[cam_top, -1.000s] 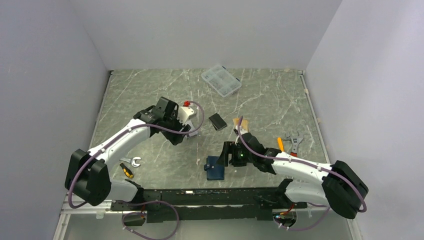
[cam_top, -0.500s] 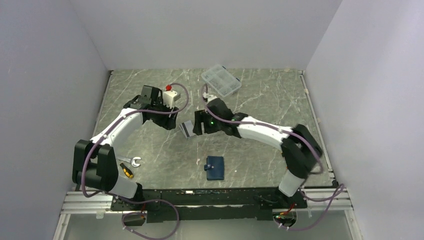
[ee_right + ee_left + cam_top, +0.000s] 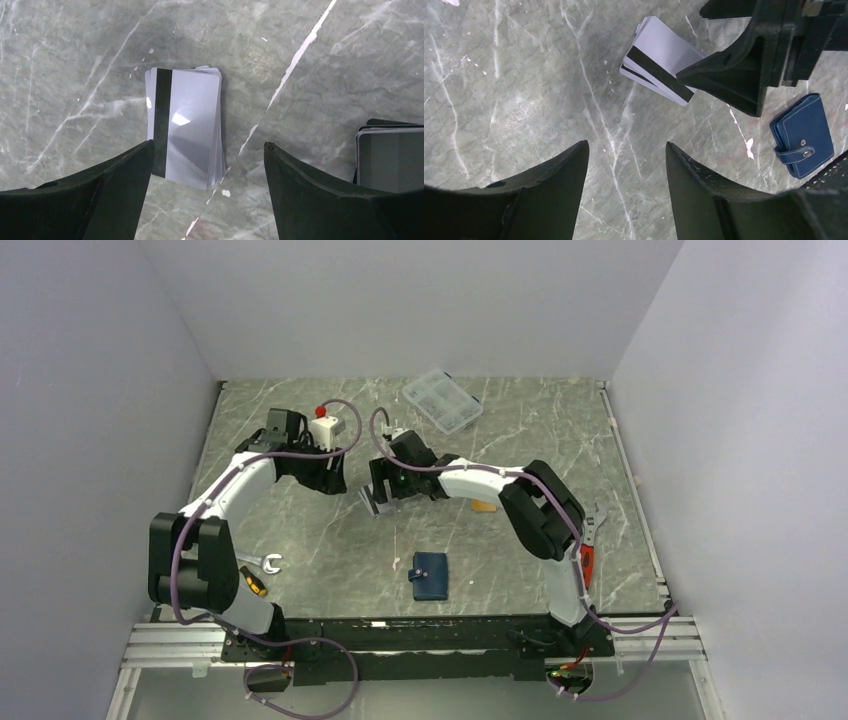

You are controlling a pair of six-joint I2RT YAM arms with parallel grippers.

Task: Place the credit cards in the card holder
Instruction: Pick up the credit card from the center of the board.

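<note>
Grey-green, white-veined stone-look tabletop (image 3: 300,530) is filling the floor of a plain, pale-walled enclosure. Silver-grey credit cards (image 3: 185,125), thin glossy rectangles with rounded corners and a dark magnetic stripe, are lying in a slightly fanned stack at the centre of the overhead view. Right gripper (image 3: 208,146) is sitting above that stack with its black fingers spread apart, grasping nothing. A dark card stack (image 3: 392,155) is showing at the right edge of the right wrist view. Left gripper (image 3: 626,146) is pointing down at bare tabletop just left of the cards, its fingers likewise released. Card holder (image 3: 431,576), navy and stitched with its snap tab fastened, is lying flat at lower centre, well apart from the cards. An orange-gold card (image 3: 484,506) is lying right of centre. A clear plastic compartment box (image 3: 442,400) is sitting at upper centre.
</note>
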